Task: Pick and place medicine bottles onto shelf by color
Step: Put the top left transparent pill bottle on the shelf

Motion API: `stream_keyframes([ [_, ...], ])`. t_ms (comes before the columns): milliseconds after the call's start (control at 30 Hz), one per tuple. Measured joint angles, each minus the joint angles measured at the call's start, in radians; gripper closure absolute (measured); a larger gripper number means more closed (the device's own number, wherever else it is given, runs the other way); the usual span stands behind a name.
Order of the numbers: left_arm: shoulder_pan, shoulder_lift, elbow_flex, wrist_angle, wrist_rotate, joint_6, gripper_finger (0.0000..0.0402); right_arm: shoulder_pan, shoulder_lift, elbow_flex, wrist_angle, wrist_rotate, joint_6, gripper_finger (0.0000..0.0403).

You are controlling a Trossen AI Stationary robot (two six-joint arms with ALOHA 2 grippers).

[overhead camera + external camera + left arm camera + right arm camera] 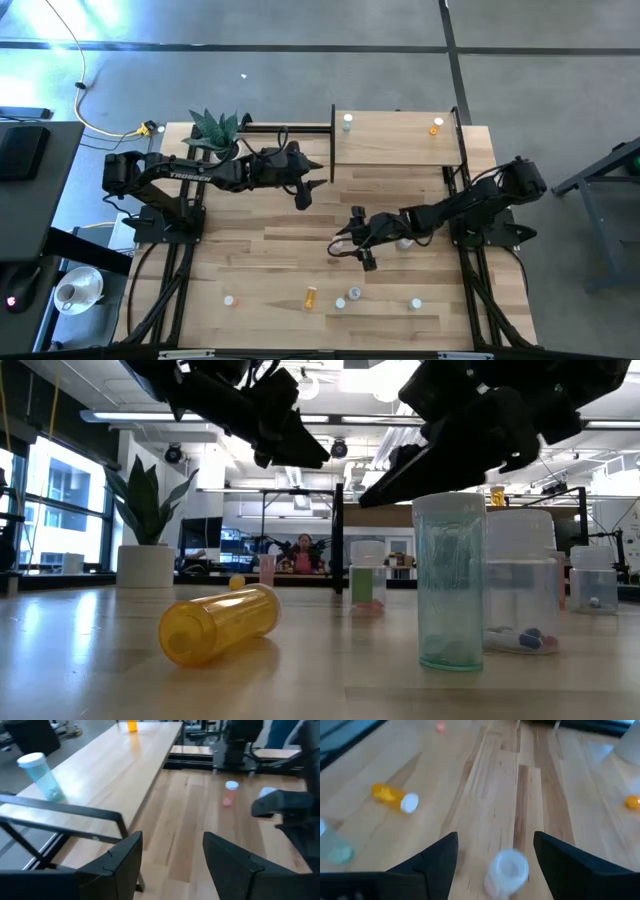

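Where overhead hides it, bottle (506,870) between open right hand (495,851) fingers

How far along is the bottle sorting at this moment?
Early. Done: two bottles stand on the shelf, a teal bottle and an orange bottle, far apart. In hand: nothing; the right gripper is open over a pale-capped bottle on the table, while the left gripper is open beside the shelf. Left: several bottles on the table, including a fallen orange one.

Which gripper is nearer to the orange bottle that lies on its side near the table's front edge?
Right. The right gripper is mid-table, just behind the orange bottle; the left gripper is farther back, beside the shelf.
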Motion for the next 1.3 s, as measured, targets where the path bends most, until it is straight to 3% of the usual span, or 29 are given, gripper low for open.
stream_keyframes([
  [733, 0.0, 0.001, 0.0, -0.019, -0.005, 0.0, 0.0204, -0.073, 0.151, 0.002, 0.079, -0.078, 0.027, 0.0155],
  [1133, 0.0, 0.001, 0.0, -0.019, -0.005, 0.0, 0.0204, -0.105, 0.15, 0.002, 0.064, -0.167, 0.027, 0.027],
  [1300, 0.0, 0.001, 0.0, -0.025, -0.005, 0.0, 0.0204, -0.118, 0.141, 0.002, 0.052, -0.18, 0.024, 0.0286],
])
